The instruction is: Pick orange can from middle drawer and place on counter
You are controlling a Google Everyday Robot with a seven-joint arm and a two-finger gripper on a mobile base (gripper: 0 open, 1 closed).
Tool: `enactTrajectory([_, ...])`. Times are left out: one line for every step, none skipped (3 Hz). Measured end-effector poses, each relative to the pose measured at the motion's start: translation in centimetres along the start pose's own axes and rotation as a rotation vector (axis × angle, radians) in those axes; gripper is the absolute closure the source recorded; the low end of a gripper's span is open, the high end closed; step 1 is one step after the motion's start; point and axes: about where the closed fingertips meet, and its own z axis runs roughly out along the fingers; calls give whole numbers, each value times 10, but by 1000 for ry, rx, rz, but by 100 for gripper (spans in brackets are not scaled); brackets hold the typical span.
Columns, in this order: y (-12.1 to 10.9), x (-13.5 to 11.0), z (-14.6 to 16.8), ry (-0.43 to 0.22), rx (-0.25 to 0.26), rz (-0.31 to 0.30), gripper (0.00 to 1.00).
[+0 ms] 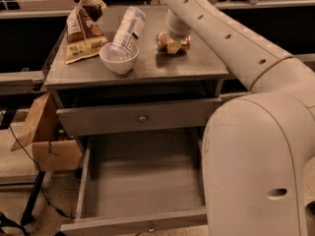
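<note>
The orange can (163, 42) lies on its side at the back right of the counter (187, 65). My gripper (173, 42) comes down onto the can from above at the end of the long white arm and is opening around it, with the can touching the counter top. The middle drawer (142, 181) is pulled wide open below and holds nothing; its front panel (133, 223) is at the bottom edge of the view.
A brown snack bag (81, 28), a clear plastic bottle (129, 26) and a white bowl (118, 58) crowd the counter's left half. The top drawer (142, 118) is partly open. A cardboard box (47, 141) stands left. My arm's bulk (256, 166) fills the right.
</note>
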Motion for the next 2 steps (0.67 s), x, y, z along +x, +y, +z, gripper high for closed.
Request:
enactTrajectory([0,0,0,0,0,0,38])
enactTrajectory([-5,8,-7,13,19,0,16])
